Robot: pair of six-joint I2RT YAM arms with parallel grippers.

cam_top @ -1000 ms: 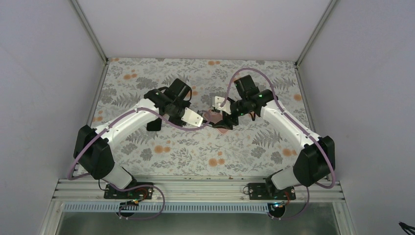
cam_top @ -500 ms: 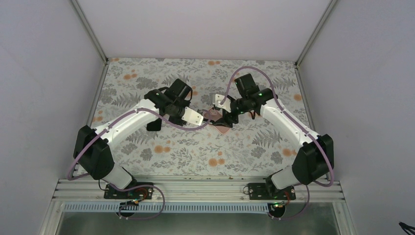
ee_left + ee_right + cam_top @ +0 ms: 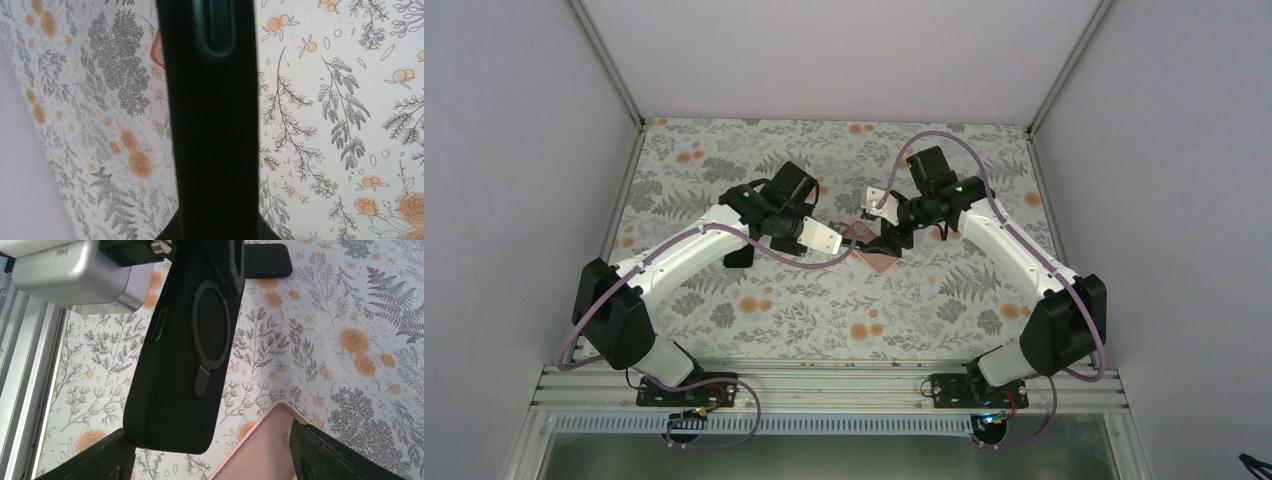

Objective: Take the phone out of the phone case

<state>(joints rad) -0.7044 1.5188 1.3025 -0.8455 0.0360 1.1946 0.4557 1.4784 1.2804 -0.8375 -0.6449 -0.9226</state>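
Soft, even light comes from above me and lies bright across the table (image 3: pixel 754 330), leaving only faint shadows. From my left wrist the black case (image 3: pixel 215 125) is a dark, slightly blurred slab. The print right of it is sharp, and left of it the pattern bends. From my right wrist the case looks crisp.

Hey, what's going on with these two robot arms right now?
The left gripper is shut on the edge of a black phone case with a ring on its back, holding it over the floral table. The right gripper is open close by, with a flat pink item on the table below. Whether it touches the case is unclear.
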